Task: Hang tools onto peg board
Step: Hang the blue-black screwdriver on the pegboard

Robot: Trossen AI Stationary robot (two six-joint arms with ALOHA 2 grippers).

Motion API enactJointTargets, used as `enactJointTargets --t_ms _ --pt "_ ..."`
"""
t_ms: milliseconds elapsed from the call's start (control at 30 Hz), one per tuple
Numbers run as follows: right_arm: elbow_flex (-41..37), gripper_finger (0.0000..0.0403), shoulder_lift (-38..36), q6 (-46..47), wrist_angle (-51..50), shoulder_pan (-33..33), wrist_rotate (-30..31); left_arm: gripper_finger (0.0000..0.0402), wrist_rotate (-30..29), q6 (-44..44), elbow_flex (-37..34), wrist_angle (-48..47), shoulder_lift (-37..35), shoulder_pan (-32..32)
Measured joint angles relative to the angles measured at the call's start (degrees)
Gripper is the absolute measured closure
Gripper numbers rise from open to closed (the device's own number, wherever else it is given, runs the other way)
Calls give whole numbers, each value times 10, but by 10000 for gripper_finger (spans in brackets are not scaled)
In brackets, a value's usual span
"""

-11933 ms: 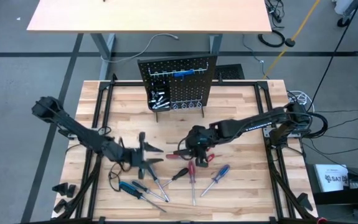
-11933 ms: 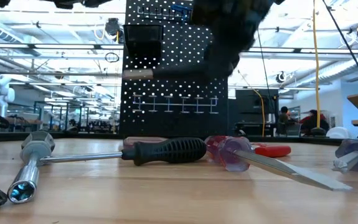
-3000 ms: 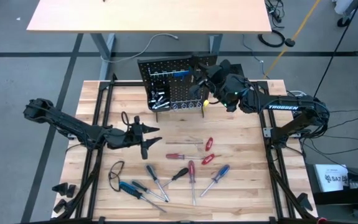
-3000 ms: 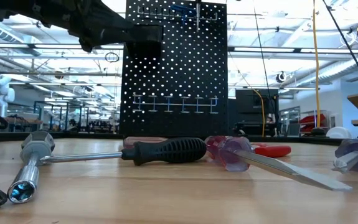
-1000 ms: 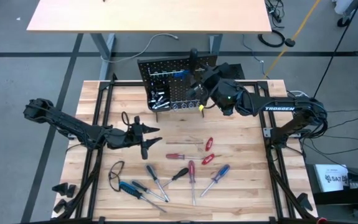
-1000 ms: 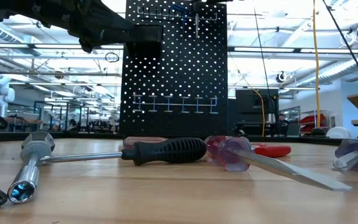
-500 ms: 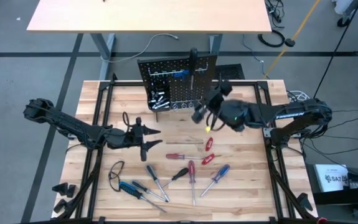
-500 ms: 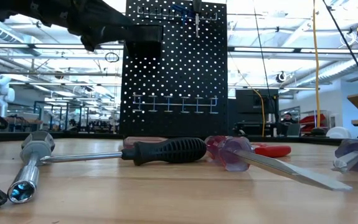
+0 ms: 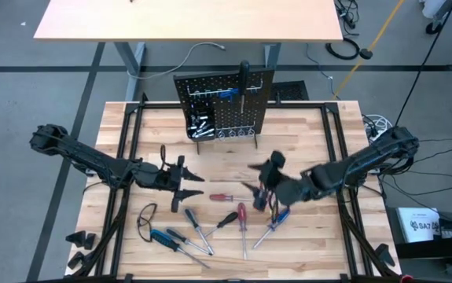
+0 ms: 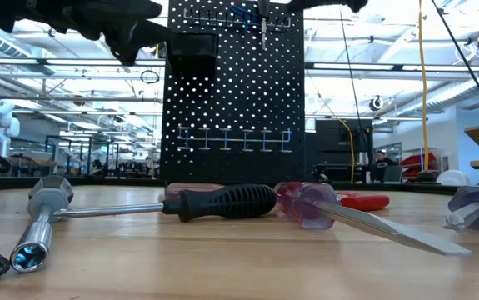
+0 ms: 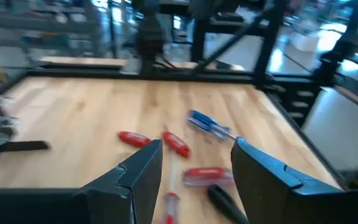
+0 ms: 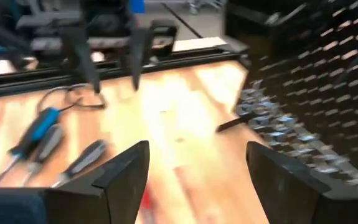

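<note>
— What's in the little bin on the board?

— The peg board [image 9: 224,106] stands upright at the far edge of my wooden table [image 9: 304,141], a black perforated panel on a stand. Its small black bin [image 9: 200,124] holds a jumble of small silvery metal pieces; I can't make out what each one is. Above it, a blue-handled tool [image 9: 230,93] lies across the hooks and a black-handled screwdriver [image 9: 244,81] hangs upright beside it.

— And your grippers?

— My right gripper [image 9: 262,182] hangs over the middle of the table, above the red-handled tools, fingers spread wide with nothing between them. My left gripper [image 9: 185,189] is over the left half of the table, its fingers parted too and empty.

— What's left on the table?

— Slatted pale wood, with the tools scattered toward the near side: a red-handled screwdriver [image 9: 220,197] between my grippers, another red one [image 9: 242,216] with a long thin shaft, a blue screwdriver [image 9: 273,222] by my right gripper, and a black-handled one [image 9: 227,219]. Near the left corner, more screwdrivers [image 9: 180,238] with blue and black handles lie close together beside a thin looped object [image 9: 145,215]. From table height, the black grip [image 10: 220,202] looks ribbed and the red handle [image 10: 307,202] translucent.
</note>
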Motion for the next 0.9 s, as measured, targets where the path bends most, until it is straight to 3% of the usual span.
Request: enactJointTargets --t_ms 167,300,600,800,900 --pt "-122 144 0 -9 166 22 -72 209 19 -42 0 -44 9 -34" --pt "-184 144 0 7 243 20 -118 210 20 -98 0 -47 44 -79" --pt "-210 144 1 7 251 10 -115 210 13 -154 8 18 199 -157" --pt "-210 144 1 0 251 6 -115 210 11 -155 87 17 280 -158" --pt "-210 144 1 0 251 6 -115 210 10 -149 152 -48 306 -155"
